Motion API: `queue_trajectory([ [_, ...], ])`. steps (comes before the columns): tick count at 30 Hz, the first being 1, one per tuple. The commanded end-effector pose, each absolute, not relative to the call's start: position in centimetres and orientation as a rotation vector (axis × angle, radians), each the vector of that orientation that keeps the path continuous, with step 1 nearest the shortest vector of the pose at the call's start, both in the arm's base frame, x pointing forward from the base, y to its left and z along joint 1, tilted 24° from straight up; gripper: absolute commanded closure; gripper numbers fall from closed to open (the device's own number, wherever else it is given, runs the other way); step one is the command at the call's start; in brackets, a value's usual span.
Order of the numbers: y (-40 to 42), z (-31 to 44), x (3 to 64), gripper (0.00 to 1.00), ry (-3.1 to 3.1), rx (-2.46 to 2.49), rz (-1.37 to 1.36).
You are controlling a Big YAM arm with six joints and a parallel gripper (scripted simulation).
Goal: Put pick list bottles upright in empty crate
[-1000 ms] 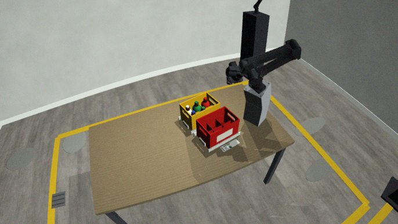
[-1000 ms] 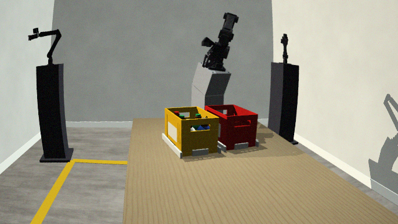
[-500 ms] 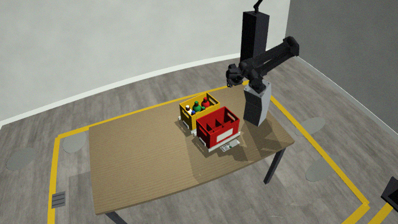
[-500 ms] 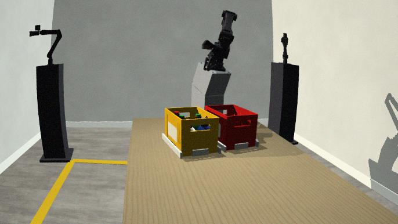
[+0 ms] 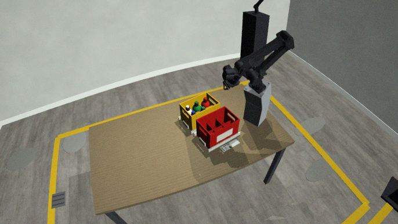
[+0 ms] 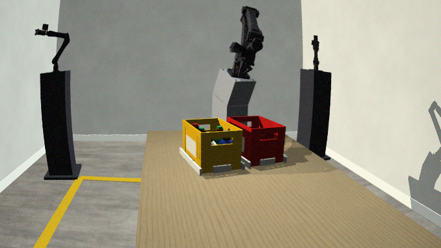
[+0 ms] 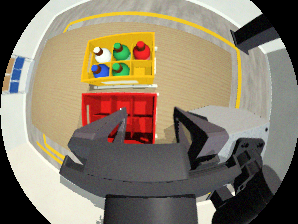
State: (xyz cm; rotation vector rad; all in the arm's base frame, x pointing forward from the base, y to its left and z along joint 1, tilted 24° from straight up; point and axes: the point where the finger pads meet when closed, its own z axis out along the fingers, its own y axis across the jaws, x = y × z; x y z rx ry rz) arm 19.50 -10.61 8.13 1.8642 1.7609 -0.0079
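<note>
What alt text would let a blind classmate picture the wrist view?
An open, empty gripper hangs over a red crate; beyond it, a yellow crate holds five bottles: white, blue, red and two green, with one compartment vacant.

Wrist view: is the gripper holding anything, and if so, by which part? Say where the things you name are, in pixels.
Nothing is held: the gripper (image 5: pixel 227 87) (image 7: pixel 150 109) is partly open, with no bottle between its fingers.
</note>
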Motion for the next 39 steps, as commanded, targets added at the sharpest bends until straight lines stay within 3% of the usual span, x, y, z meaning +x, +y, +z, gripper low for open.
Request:
queue_trajectory([
  [1, -9.7, 11.2, 22.2, 0.39, 1.751, 1.841, 0.026],
  [39, 4.0, 16.3, 31.8, 0.39, 2.205, 1.452, 0.245],
])
